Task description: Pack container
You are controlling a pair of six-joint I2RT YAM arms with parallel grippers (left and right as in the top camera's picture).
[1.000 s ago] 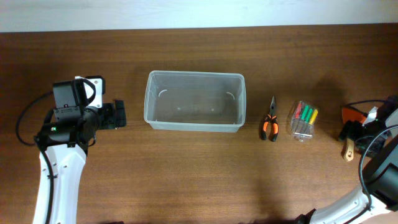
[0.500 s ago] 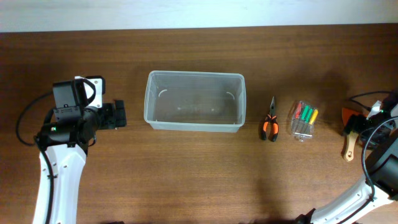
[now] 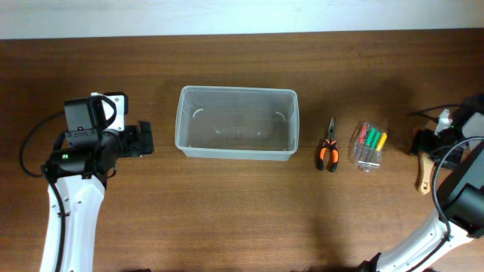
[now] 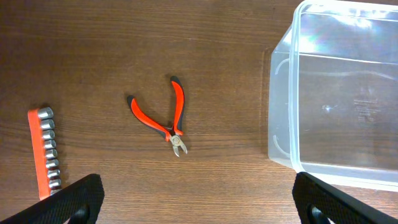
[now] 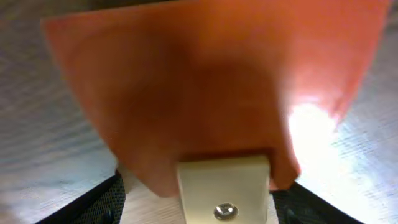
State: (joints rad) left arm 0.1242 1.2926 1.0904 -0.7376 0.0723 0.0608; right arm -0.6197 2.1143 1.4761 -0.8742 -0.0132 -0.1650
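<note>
The container point(image 3: 181, 121), a large clear plastic tub, stands in the middle of the table with nothing visible inside. Its left wall shows in the left wrist view point(image 4: 283, 106). My left gripper point(image 3: 145, 140) is open and holds nothing, just left of the tub; its fingers point(image 4: 199, 205) hover wide apart over bare wood. My right gripper point(image 3: 427, 143) is at the far right edge, low over a scraper with an orange blade point(image 5: 205, 81) and a pale wooden handle point(image 3: 422, 177). Its fingers point(image 5: 199, 202) are open, one on each side of the handle.
Orange-handled pliers point(image 3: 327, 151) and a small clear packet of coloured screwdrivers point(image 3: 368, 146) lie right of the tub. Red-handled cutters point(image 4: 165, 115) and an orange socket rail point(image 4: 45, 152) lie under my left arm, left of the tub.
My right gripper has moved toward the table's far side over the scraper's orange blade, which is now hidden in the overhead view. The left arm has not moved.
</note>
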